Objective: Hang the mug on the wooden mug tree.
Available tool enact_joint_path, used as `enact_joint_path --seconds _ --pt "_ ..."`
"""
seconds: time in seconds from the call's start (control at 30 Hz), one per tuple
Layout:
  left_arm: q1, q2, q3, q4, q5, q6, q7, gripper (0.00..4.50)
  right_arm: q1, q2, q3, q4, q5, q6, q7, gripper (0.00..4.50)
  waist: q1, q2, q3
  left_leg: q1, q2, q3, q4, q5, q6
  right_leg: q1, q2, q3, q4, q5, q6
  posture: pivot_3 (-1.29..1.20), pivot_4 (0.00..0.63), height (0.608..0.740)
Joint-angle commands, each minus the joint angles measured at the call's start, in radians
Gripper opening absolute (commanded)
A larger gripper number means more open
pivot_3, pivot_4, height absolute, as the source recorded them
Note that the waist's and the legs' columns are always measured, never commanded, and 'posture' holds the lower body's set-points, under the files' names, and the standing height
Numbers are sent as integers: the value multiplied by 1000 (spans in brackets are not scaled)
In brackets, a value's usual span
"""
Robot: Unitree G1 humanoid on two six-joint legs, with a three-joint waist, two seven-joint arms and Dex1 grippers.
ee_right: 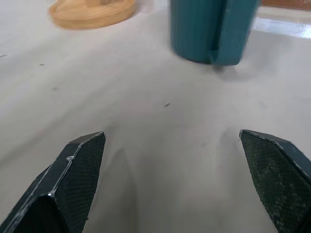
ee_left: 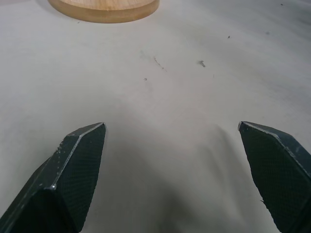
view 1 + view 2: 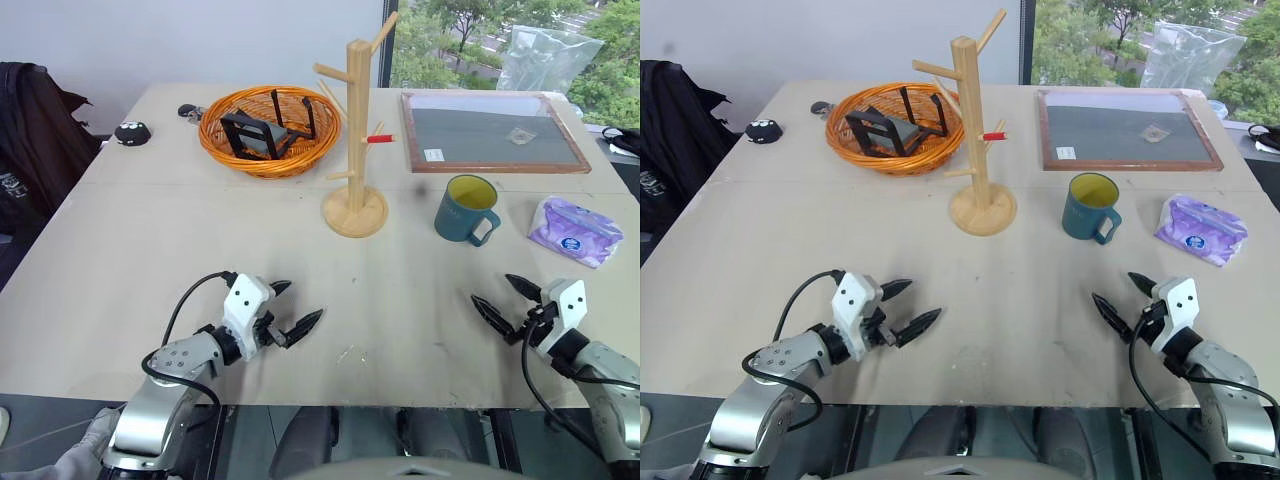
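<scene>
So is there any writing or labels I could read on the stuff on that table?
Nothing is legible.
Purple packet: a round blue label, print too small to read.
Framed board: a small white sticker at its lower corner, blurred.
Dark garment beside the table: faint pale lettering, unreadable.
Mug, wooden mug tree, basket: no text visible.

Bright, even daylight (soft shadows), sharp focus.
</scene>
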Motion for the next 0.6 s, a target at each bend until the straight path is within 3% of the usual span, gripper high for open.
enact_joint_path --seconds 0.03,0.37,0.6 --pt "-54 22 -2 -25 -10 -9 -26 4482 -49 42 -13 -77 -38 51 -150 4500 0 0 0 0 0 0 0 0 0 0 0 0 0 0 0 0 150 740" --pt "-337 104 -61 -37 -103 133 -169 4482 -229 153 35 -141 -154 283 -463 4500 -4 0 0 -2 -5 -1 0 3 -5 -2 0 0 0 0 0 0 150 740" --pt "-425 156 -74 -77 -156 227 -214 4482 -310 225 44 -93 -213 275 -562 4500 -6 1 1 -2 -5 0 -1 3 -5 -4 1 0 0 0 0 0 150 740"
